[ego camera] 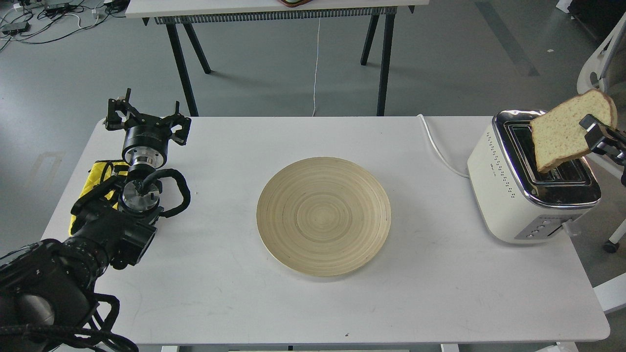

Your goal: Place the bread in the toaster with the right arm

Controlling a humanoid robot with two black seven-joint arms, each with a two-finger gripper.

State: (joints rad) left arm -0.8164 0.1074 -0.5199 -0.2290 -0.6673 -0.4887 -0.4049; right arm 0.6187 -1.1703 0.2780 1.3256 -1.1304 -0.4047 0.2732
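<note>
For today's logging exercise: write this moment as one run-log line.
right gripper: shut on bread | bread: tilted above toaster, not inserted | left gripper: open, idle

A lab: grey concrete floor (274, 78), tangled cables (54, 19), trestle table (274, 10).

The right arm runs off the frame's edge; only its hand (602, 133) shows. The left arm hides most of the yellow cloth (100, 172).
</note>
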